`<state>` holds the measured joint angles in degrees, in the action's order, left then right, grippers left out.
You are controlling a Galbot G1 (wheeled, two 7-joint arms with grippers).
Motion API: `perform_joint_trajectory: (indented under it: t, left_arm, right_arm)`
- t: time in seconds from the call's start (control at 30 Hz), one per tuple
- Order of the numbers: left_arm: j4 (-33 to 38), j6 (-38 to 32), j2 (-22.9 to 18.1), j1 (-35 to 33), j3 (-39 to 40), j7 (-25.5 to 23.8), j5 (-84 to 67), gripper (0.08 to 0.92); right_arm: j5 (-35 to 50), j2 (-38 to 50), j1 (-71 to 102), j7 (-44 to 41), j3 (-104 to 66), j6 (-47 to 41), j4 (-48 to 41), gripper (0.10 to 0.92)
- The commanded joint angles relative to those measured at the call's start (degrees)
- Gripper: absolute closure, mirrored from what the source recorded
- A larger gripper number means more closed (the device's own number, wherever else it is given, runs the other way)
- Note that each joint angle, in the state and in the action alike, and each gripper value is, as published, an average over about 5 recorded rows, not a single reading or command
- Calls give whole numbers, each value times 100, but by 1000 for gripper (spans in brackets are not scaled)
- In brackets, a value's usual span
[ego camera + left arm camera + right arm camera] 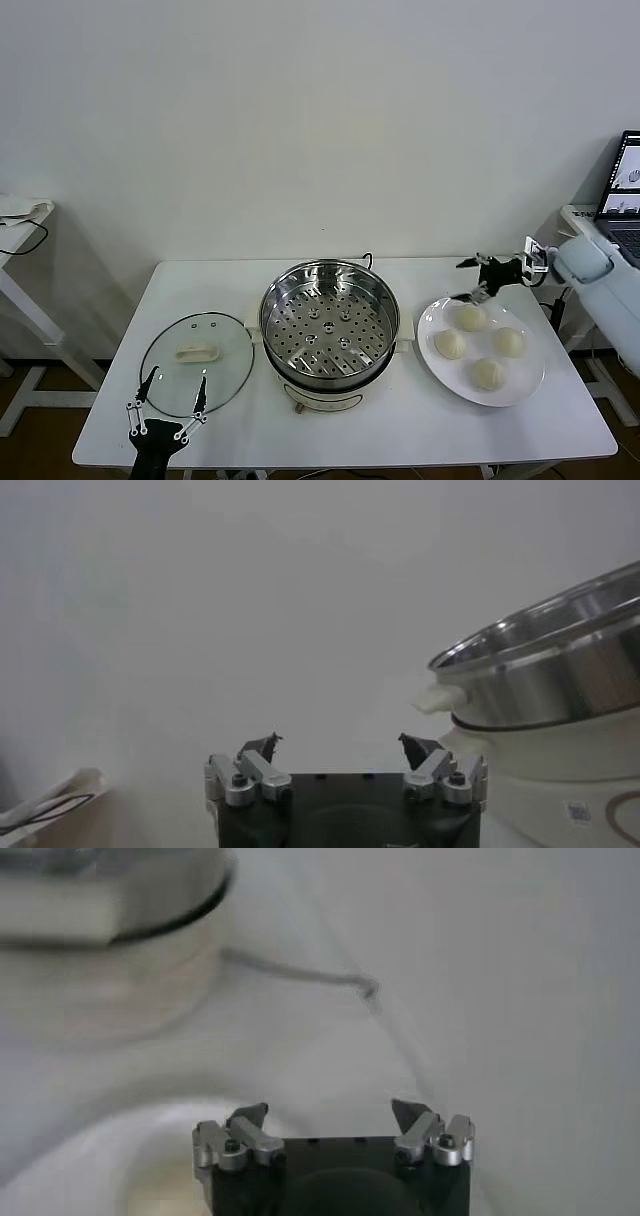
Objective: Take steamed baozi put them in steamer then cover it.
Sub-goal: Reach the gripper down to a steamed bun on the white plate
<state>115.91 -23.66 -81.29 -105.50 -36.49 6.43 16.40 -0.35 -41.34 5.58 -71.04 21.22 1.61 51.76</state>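
A white table (400,420) carries the steamer (329,330) at its middle, uncovered, tray bare. The cover (196,362) lies flat to its left. A white plate (520,385) on the right holds four steamed baozi (487,373). The right gripper (472,281) hovers over the plate's far rim, jaws apart. The left gripper (172,392) waits at the near edge by the cover, jaws apart

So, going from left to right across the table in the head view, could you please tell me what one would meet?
Left gripper, hovering at the near edge of the glass cover → steamer → white plate with four baozi → right gripper above the plate's far rim.
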Motion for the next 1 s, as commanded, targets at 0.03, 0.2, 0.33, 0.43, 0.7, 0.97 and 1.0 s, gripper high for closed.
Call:
perform_joint_trajectory:
  t: [0.03, 0.2, 0.33, 0.43, 0.7, 0.97, 1.0]
  left_arm:
    - [-40, -23, -28, -15, -12, 2, 3, 177]
    - [-59, -21, -45, -12, -11, 5, 0, 177]
    - [-62, -15, -60, -11, -3, 6, -2, 177]
    - [-67, -7, -64, -18, -2, 5, -1, 177]
    - [-77, -44, -73, -70, -3, -1, 2, 177]
    - [-103, -60, -81, -66, -2, -6, 8, 177]
    - [-108, -62, -83, -63, -2, -7, 12, 177]
  right_arm:
    - [-1819, -325, -727, -960, 716, 389, -774, 203]
    - [-1876, -532, -618, -441, 648, 393, -969, 203]
    - [-1890, -722, -565, -124, 611, 411, -1160, 203]
    - [-1897, -868, -524, 35, 595, 422, -1292, 203]
    - [-1929, -1229, -495, 388, 575, 471, -1765, 203]
    - [-1941, -1278, -424, 422, 639, 455, -1721, 212]
    - [-1938, -1282, -416, 443, 646, 450, -1719, 222]
